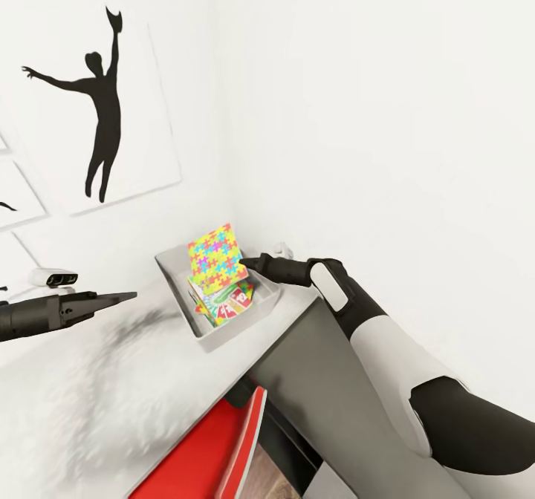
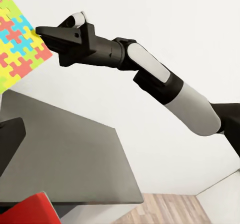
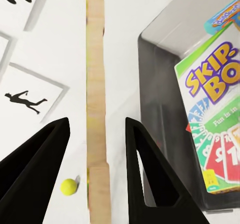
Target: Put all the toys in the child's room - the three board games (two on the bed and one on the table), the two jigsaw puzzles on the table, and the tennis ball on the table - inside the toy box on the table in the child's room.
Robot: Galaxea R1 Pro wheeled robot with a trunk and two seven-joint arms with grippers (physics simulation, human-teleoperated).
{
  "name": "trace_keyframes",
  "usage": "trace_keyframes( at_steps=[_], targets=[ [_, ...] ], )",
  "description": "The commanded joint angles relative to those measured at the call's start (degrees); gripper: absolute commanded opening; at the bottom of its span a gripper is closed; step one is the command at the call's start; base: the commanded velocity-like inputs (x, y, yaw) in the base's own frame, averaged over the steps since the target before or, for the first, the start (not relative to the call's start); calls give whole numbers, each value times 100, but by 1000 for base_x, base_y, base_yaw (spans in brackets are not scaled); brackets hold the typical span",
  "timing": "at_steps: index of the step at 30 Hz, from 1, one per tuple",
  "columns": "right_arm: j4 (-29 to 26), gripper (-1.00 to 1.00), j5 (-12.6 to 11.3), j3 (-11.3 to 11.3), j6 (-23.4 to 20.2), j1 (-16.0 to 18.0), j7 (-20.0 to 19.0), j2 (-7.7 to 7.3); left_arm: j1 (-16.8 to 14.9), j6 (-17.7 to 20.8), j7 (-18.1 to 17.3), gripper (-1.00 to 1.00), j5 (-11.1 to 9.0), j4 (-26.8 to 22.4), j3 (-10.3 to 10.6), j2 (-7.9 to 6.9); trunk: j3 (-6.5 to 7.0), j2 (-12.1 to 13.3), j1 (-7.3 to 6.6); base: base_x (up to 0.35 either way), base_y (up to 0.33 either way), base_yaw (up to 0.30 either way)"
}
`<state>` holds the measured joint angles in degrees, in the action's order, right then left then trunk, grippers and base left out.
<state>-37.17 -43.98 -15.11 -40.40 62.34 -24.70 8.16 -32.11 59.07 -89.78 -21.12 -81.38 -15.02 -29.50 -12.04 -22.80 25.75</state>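
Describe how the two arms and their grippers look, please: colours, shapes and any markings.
The right arm has rounded white shells between black joint sections, with a white patch near the wrist. Its gripper is matte black, blocky, with a small white rounded part on top. In the right wrist view its fingers are black tapering wedges. The left gripper is dark grey-black, long and pointed. I see no cables or markings.

Black-and-white segmented arms, tapered black claw [image 1: 247,263]

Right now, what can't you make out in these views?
- Toy box back half, head view: hidden behind the tilted jigsaw puzzle.
- Blue board game, right wrist view: cut off by the frame edge.
- Left tool, head view: side-on, open or shut unclear.
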Motion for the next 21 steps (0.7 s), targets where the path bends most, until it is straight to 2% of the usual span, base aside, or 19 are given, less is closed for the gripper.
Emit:
trace_keyframes(
  at_steps=[1, 11, 21],
  targets=[
    [0, -100, -6, -1, -19, 6, -9, -3, -5, 58, -22, 100, 6, -1, 1, -3, -15, -12, 3, 0, 0, 0],
    [-66, -100, 22, 21, -27, 6, 36, 31, 2, 60, -22, 100, 3, -1, 15, 28, -22, -12, 3, 0, 0, 0],
    [-71, -100, 21, 25, -41, 11, 94, -36, -3, 64, -22, 100, 11, -1, 26, 41, -29, -12, 3, 0, 0, 0]
  ],
)
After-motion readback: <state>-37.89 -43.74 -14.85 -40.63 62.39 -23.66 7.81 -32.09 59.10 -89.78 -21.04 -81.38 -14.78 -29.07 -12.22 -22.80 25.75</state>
